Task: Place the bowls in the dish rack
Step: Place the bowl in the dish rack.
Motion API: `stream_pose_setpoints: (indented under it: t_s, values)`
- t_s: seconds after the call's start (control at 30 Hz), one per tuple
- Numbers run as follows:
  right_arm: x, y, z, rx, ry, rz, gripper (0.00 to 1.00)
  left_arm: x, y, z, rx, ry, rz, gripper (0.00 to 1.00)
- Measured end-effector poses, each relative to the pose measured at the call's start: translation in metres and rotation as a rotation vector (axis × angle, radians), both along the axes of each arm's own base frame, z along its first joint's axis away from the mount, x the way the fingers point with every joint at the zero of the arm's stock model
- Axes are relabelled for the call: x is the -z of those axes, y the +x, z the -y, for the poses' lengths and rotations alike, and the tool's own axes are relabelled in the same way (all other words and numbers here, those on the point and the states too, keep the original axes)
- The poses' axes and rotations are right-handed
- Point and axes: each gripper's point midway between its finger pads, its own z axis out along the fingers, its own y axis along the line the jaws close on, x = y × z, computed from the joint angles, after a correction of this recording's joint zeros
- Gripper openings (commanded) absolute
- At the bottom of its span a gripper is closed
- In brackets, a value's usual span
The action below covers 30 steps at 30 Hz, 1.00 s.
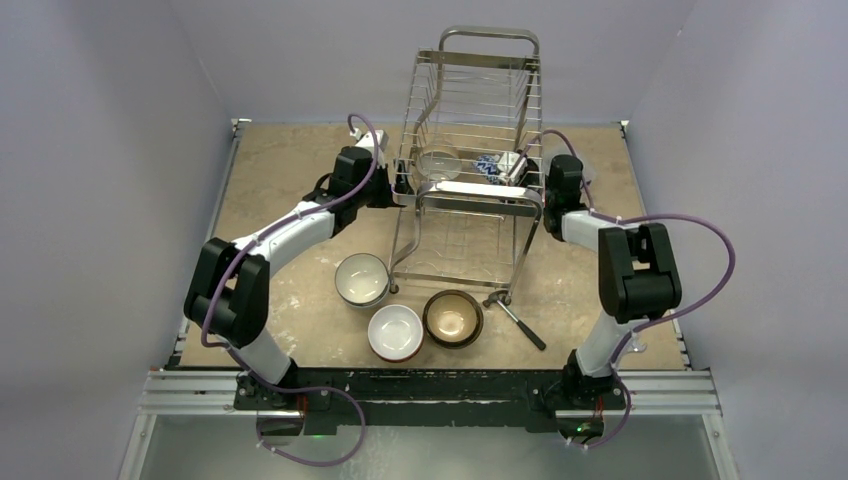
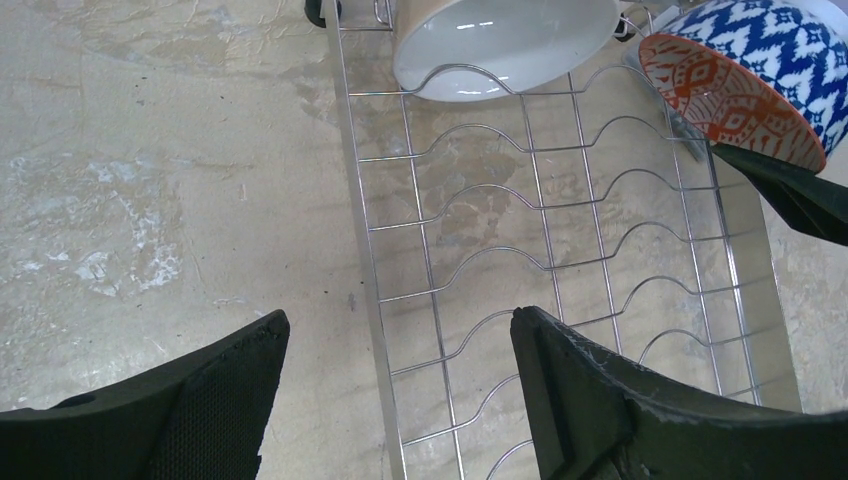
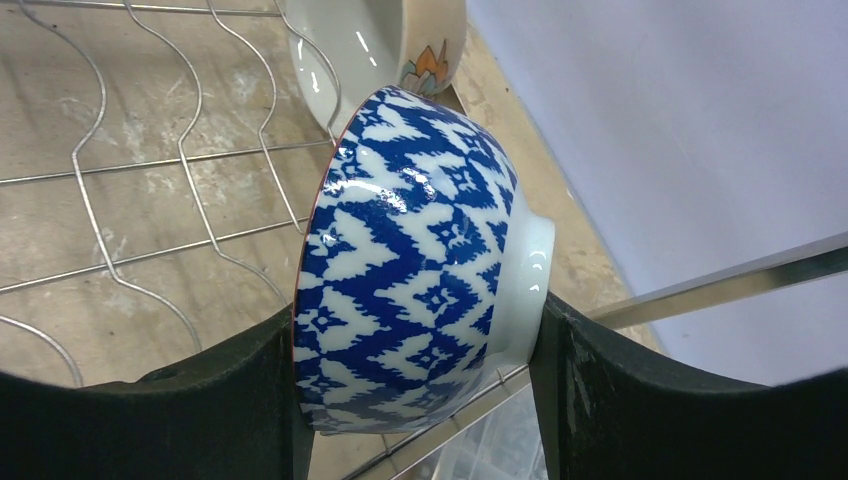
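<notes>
The chrome wire dish rack (image 1: pixel 470 130) stands at the back middle. On its upper tier a white bowl (image 1: pixel 438 160) leans on edge, seen close in the left wrist view as the white bowl (image 2: pixel 500 50). My left gripper (image 2: pixel 400 335) hangs open and empty over that tier's left rim; from above the left gripper (image 1: pixel 392 188) is at the rack's left side. My right gripper (image 3: pixel 420 340) is shut on a blue-and-white patterned bowl (image 3: pixel 410 260) with a red-orange inside (image 2: pixel 725 90), held on edge over the tier's right end. Three bowls lie on the table: pale (image 1: pixel 362 278), white (image 1: pixel 395 332), brown with cream inside (image 1: pixel 453 318).
A black-handled tool (image 1: pixel 520 322) lies by the rack's front right leg. A clear plastic box (image 3: pixel 490 450) shows below the rack's rim in the right wrist view. Purple walls close in the table on both sides.
</notes>
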Motion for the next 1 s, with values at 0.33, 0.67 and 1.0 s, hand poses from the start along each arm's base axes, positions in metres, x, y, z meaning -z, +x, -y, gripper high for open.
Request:
stream_pose_setpoints:
  t_s: [0.33, 0.67, 1.0]
  values:
    - [-0.003, 0.018, 0.004, 0.013, -0.051, 0.029, 0.00, 0.000, -0.001, 0.001, 0.007, -0.003, -0.001, 0.80]
    - [0.007, 0.031, 0.009, 0.006, -0.140, 0.044, 0.00, 0.000, -0.002, 0.004, 0.024, -0.012, -0.007, 0.79]
    - [0.015, 0.034, 0.008, -0.037, -0.202, 0.039, 0.00, 0.005, -0.003, 0.006, 0.031, -0.012, -0.019, 0.79]
